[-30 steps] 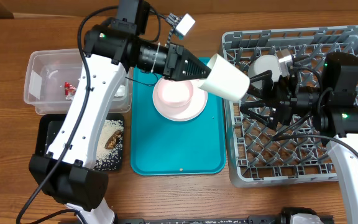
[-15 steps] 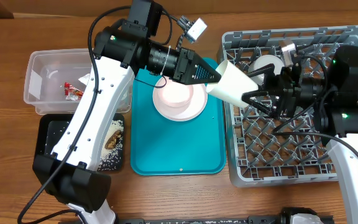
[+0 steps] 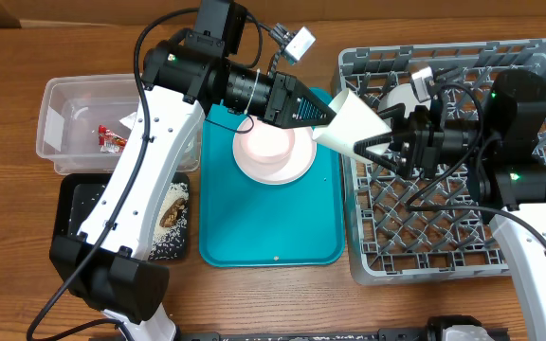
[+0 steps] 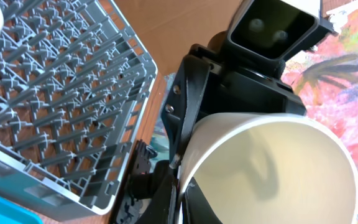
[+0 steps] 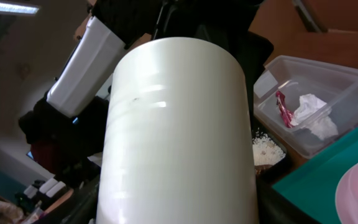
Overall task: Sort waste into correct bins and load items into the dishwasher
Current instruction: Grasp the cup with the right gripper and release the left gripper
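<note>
My left gripper (image 3: 322,114) is shut on the rim of the white cup (image 3: 354,125), holding it on its side in the air between the teal tray and the grey dish rack (image 3: 444,246). My right gripper (image 3: 382,140) is closed on the cup's base end. The cup fills the right wrist view (image 5: 179,137) between the right gripper's fingers (image 5: 179,205). In the left wrist view, the left gripper (image 4: 182,186) has one finger inside the cup (image 4: 272,168). A whitish bowl (image 3: 408,98) sits in the rack.
The pink bowl (image 3: 263,142) sits on the pink plate (image 3: 297,166) on the teal tray (image 3: 263,227). The clear tub (image 3: 64,104) holds the red wrapper (image 3: 107,135) and the napkin (image 5: 312,112). The black tray (image 3: 74,204) holds the rice scraps (image 3: 169,218).
My left arm carried the cup right toward the rack, then held still. My right gripper moved left until its fingers came around the cup's base.
</note>
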`<state>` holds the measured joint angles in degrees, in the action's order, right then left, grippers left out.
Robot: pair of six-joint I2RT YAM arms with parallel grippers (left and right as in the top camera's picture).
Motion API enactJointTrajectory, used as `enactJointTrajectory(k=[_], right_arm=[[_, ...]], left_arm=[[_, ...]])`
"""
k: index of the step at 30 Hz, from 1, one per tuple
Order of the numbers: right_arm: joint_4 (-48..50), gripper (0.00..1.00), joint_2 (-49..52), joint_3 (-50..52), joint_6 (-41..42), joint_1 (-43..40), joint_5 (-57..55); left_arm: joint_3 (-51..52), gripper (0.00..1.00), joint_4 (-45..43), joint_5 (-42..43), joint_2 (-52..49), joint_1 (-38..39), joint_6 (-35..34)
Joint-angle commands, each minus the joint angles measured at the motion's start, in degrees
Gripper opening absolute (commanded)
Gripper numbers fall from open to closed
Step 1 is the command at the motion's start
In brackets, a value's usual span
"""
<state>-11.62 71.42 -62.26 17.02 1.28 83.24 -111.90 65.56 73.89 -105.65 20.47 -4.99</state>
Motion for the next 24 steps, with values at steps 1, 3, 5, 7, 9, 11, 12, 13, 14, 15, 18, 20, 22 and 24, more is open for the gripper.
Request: enactJointTrajectory(k=[1,3,5,7,9,11,12,13,14,15,18,20,22,24], right_arm=[[0.4,0.52,0.0,-1.2,-0.2,0.9,-2.6],[0.4,0.51,0.0,-1.2,-0.2,0.9,-3.8],[0.4,0.50,0.0,-1.2,-0.2,0.9,-5.7],[0.5,0.49,0.0,-1.2,-0.2,0.9,-7.6],[0.5,0.47,0.0,-1.2,-0.2,0.9,-9.1],[0.5,0.47,0.0,-1.2,-0.2,0.9,-9.8],[0.5,0.47,0.0,-1.2,-0.2,0.9,-9.9],[0.5,0.45,0.0,-1.2,0.3,0.9,-9.9],[0.8,0.45,0.0,-1.2,0.9,0.9,-10.0],[0.9,0.45,0.0,-1.2,1.1,0.9,-10.0],[1.1,0.45,0.0,-1.2,1.1,0.9,-9.9],[1.1,0.44,0.0,-1.2,1.1,0.9,-9.9],[1.2,0.44,0.0,-1.2,1.1,0.9,-10.0],[1.1,0.44,0.0,-1.2,1.1,0.9,-10.2]], left_arm=[[-0.3,0.04,0.0,-0.1,-0.3,0.3,1.2],[-0.3,0.04,0.2,-1.0,-0.3,0.3,1.2],[-0.3,0.04,0.7,-2.4,-0.3,0.3,1.2],[-0.3,0.05,1.4,-5.0,-0.3,0.3,1.2],[-0.3,0.05,3.0,-8.3,-0.3,0.3,1.2],[-0.3,0.05,4.6,-10.7,-0.3,0.3,1.2],[-0.3,0.04,5.6,-11.6,-0.3,0.3,1.2],[-0.3,0.04,6.3,-12.0,-0.3,0.3,1.5],[-0.3,0.04,6.9,-12.0,-0.3,0.4,2.0],[-0.3,0.04,7.3,-12.0,-0.3,0.4,2.6],[-0.3,0.04,7.5,-12.6,-0.3,0.3,2.9],[-0.3,0.04,7.5,-13.0,-0.3,0.3,2.9],[-0.3,0.05,7.5,-13.4,-0.3,0.3,2.9],[-0.3,0.09,7.3,-14.6,-0.3,0.3,2.9]])
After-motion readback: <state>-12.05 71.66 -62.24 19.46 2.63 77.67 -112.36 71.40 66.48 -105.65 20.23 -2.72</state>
